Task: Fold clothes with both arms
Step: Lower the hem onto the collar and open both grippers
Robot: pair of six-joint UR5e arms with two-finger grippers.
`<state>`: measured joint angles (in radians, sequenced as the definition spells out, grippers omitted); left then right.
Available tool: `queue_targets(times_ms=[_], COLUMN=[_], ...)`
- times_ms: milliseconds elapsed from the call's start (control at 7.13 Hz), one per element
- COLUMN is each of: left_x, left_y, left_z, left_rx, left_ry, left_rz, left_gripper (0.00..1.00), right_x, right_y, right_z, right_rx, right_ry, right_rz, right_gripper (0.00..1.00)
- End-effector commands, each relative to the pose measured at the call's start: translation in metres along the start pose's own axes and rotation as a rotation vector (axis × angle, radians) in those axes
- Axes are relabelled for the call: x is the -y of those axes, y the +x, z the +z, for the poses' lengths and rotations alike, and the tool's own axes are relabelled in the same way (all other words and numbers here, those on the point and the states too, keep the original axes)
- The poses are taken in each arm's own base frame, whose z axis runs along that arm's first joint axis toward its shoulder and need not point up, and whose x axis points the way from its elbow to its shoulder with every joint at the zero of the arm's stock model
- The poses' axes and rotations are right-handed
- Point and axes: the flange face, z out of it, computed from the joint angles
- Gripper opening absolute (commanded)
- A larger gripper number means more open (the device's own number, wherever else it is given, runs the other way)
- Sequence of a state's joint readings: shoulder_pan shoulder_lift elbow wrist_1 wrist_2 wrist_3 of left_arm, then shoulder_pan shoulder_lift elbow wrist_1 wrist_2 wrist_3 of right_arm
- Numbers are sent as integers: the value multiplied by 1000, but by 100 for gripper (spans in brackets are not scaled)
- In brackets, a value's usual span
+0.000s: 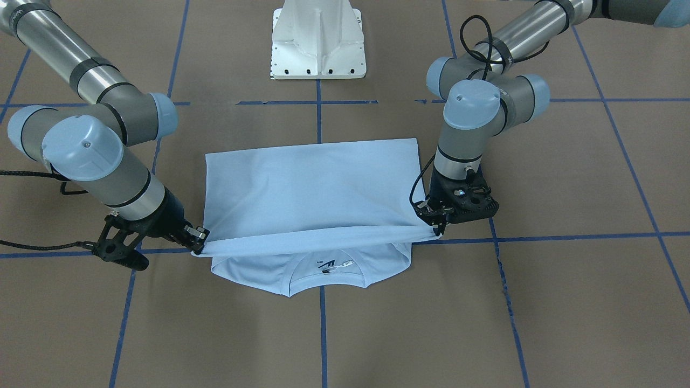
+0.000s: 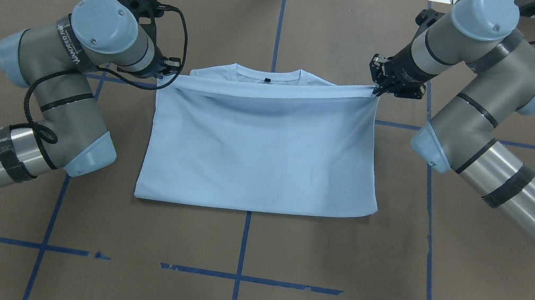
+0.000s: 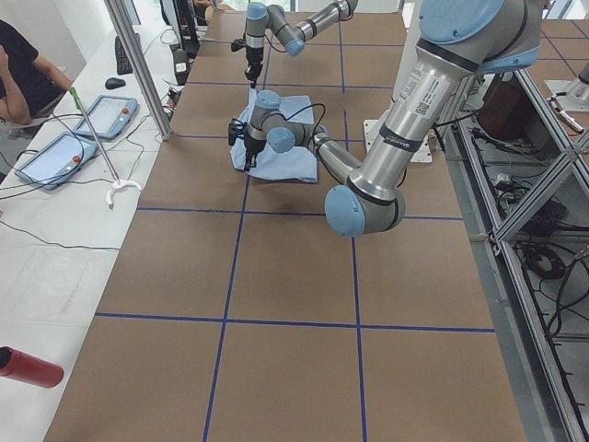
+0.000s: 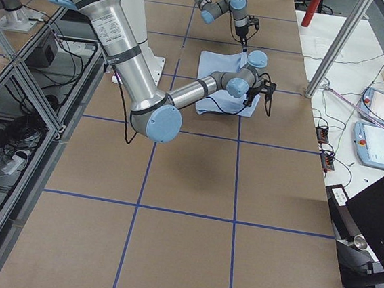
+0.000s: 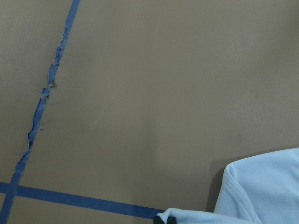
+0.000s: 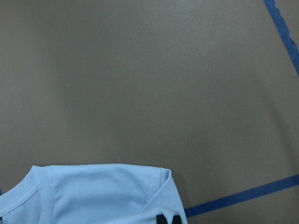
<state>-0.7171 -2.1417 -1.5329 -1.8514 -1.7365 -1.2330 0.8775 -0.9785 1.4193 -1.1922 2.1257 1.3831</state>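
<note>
Left fingers [image 1: 435,221] are clamped tight on one end of the raised edge of the T-shirt [image 1: 312,178], with cloth bunched between them and no gap that you can see; right fingers [image 1: 196,237] are closed the same way on the other end of that edge; between the two, the edge runs as a taut, nearly straight band, lifted off the layer beneath.

You'll find the T-shirt lying on the brown bench [image 1: 566,312] straight out from the white pedestal base [image 1: 318,48], well apart from it; the shirt is doubled over itself, its fold line being the side nearest the base and lying flat on the bench; the held band is on the side away from the base, hanging just over the shoulders; the round neck [image 1: 323,284] with its label [image 1: 329,268] pokes out beyond the band, farther still from the base, flat on the bench.

Seen from overhead, the left arm [image 2: 65,102] reaches out from the base's left and the right arm [image 2: 477,113] from its right, both wrists level with the band.

Each wrist view gives you only a corner of light blue cloth at the bottom edge, dark fingertips just showing beneath it, and bare bench crossed by blue tape [image 5: 70,199].
</note>
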Motion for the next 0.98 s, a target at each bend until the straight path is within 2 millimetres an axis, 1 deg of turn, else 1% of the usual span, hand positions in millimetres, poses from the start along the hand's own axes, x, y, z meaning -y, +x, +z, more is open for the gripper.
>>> queue_targets(times_ms=[0,140,280,421,561,701,841], left_x=[-1,-1,-1,-1,0,0,-1], left_y=[3,4,4,4,6,7,8], left_z=[1,0,0,0,-2,-5,-7], left_rx=[-1,-3,-3,-3,-5,-10,-13], left_ry=[-1,-2,-2,-2,0,0,0], left_rz=[0,-3,-5,-5,-6,-3,-4], left_gripper=[0,25,71,89,98,99,99], right_x=[-4,-2,-2,-1,-2,-11,-49], right_y=[-2,-1,1,4,6,2,26], right_z=[2,2,5,6,6,-3,1], right_rx=[1,1,-5,-14,-10,33,32], right_ry=[-5,-1,10,29,27,32,26], right_rz=[-6,-5,-5,-3,-28,-44,-41], right_gripper=[0,15,99,100,100,100,100])
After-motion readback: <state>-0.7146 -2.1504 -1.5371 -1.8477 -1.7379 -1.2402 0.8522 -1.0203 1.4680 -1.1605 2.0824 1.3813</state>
